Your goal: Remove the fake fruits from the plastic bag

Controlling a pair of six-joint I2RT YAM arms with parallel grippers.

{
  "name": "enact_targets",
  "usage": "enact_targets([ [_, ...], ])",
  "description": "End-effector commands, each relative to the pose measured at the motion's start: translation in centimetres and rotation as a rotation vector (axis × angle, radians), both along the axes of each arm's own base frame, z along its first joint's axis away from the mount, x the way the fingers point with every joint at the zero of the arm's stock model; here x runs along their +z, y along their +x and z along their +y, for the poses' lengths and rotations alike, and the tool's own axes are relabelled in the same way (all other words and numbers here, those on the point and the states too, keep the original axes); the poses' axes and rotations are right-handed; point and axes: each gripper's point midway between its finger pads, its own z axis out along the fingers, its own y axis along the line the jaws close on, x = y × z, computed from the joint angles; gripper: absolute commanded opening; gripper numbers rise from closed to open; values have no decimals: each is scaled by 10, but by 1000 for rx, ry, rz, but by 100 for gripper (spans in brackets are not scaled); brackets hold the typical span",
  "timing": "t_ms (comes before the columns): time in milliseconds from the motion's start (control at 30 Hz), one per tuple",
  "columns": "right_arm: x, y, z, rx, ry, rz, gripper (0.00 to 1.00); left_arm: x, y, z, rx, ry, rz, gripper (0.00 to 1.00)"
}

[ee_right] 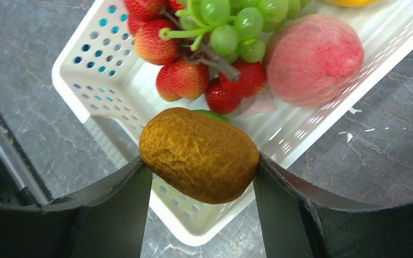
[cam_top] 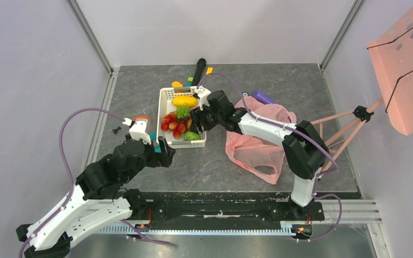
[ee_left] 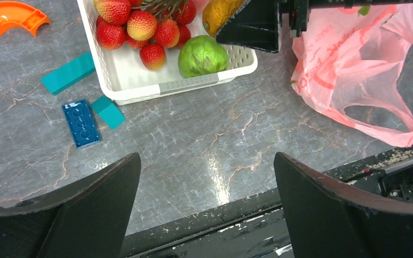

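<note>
Two pincers: right pincer (ee_right: 201, 164) clamps kiwi (ee_right: 199, 153) over basket (ee_right: 80, 86), within rim; released here it should drop into basket. Left pincer (ee_left: 207, 158) gapes wide, empty, at basket's 7 o'clock. Bag (cam_top: 258, 145) lies limp at 3 o'clock.

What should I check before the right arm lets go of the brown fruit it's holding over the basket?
1. Grip: the right gripper pinches the brown fruit between both fingers: ok.
2. Position: the fruit hangs over the white basket, inside its rim but close to it: ok.
3. Landing spot: a green fruit lies partly beneath; whether the drop will settle: cannot tell.
4. Other arm: the left gripper is open over the table, apart from the basket: ok.
5. Remaining work: the plastic bag lies crumpled beside the basket; whether any fruit is left inside: cannot tell.
</note>
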Motion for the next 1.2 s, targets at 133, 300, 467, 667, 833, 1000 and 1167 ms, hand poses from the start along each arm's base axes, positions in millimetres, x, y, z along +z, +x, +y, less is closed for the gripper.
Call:
enact_targets([
  [133, -3, 30, 5, -66, -38, -66, 74, -14, 5, -1, 51, 0, 42, 100],
  [300, 10, 29, 2, -67, -27, -89, 89, -18, 7, -4, 46, 14, 52, 100],
  [467, 51, 26, -5, -72, 6, -154, 98, -21, 9, -9, 28, 27, 53, 100],
  [667, 113, 5, -39, -124, 59, -261, 98, -27, 14, -11, 29, 59, 50, 100],
  [833, 120, -26, -96, -238, 65, -311, 98, -28, 19, -11, 41, 79, 39, 100],
  [1000, 92, -57, -162, -395, 29, -338, 98, -34, 20, -5, 58, 81, 16, 100],
  [1167, 78, -84, -198, -447, 59, -369, 98, -35, 19, -2, 70, 63, 4, 100],
])
